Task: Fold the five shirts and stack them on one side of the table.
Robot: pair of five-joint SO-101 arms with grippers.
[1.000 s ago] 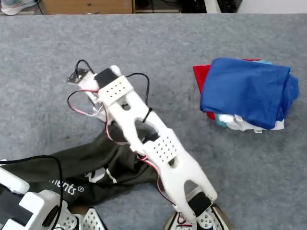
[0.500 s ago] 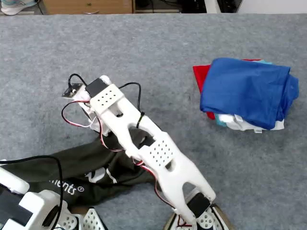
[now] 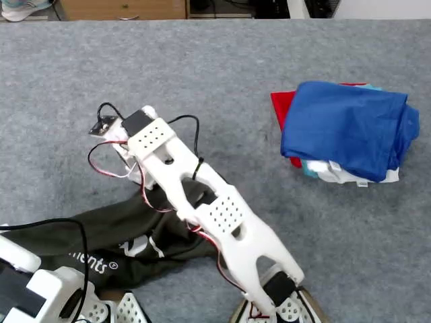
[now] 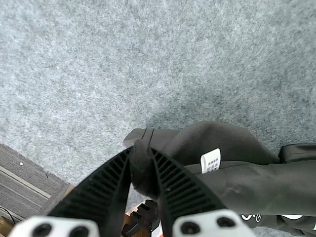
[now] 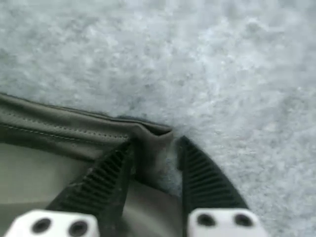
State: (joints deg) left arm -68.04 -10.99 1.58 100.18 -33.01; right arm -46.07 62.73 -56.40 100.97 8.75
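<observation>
Found the dark shirt (image 3: 101, 232) bunched by the near-left corner of the surface (image 3: 236, 60), long axis roughly along the near edge, running from that corner toward the middle. Counted four folded shirts in the stack (image 3: 343, 128) by the right edge, blue on top, well apart from the dark one. Judged this one the fifth and last to fold.

Read the left jaws as clamped on a thick fold of the cloth close to the near edge, with the label tag (image 4: 211, 160) just beside the grip. Read the right jaws as closing in on a hemmed corner on the shirt's far side, toward the surface's middle, cloth filling only part of the gap between them. Took that as not yet a grip, unlike the left. Noted the right arm (image 3: 202, 195) stretched from the near edge across the shirt.

Key relation: one grip and one still closing, set apart along the long axis, cloth slack and crumpled between them. Expect the coming move to need the right jaws shut and the cloth drawn away from the near edge before any fold. Placed the stack rightward, so nearer the right arm. Flagged the risk of the thin hem slipping from the right jaws.
</observation>
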